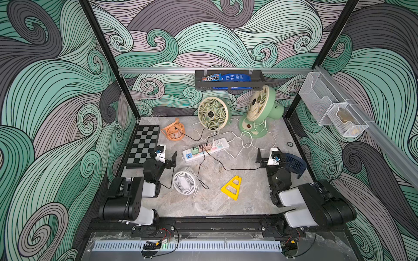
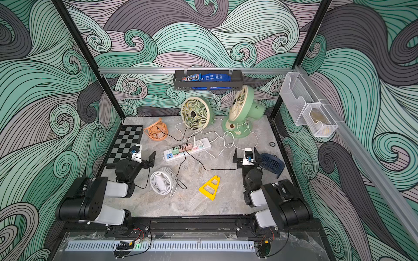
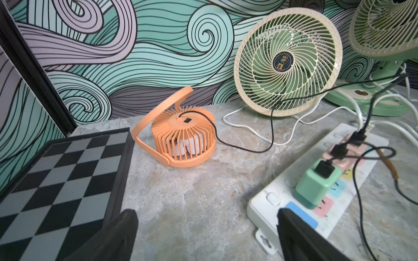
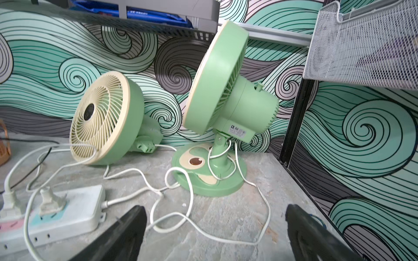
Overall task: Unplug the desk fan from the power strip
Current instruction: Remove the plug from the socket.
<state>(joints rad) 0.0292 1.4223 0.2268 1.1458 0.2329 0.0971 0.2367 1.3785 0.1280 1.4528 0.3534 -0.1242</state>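
Top views both show the power strip (image 1: 225,143) lying aslant at the middle of the grey surface (image 1: 203,208), its blue USB end toward 8 o'clock and its white cord leaving toward 2 o'clock. A green adapter (image 3: 316,183) and a pink adapter (image 3: 339,156) with black leads, and white plugs (image 4: 48,201), sit in its sockets. At 12 o'clock stands a cream-grilled fan (image 1: 212,113), at 1 o'clock a green pedestal fan (image 1: 260,108). White cords run from both toward the strip, though which plug serves which fan I cannot tell in the tangle. The left arm (image 1: 153,168) sits at 9 o'clock of the strip, near its USB end, and the right arm (image 1: 279,178) at 3 o'clock. Each has its jaws spread wide, holding nothing.
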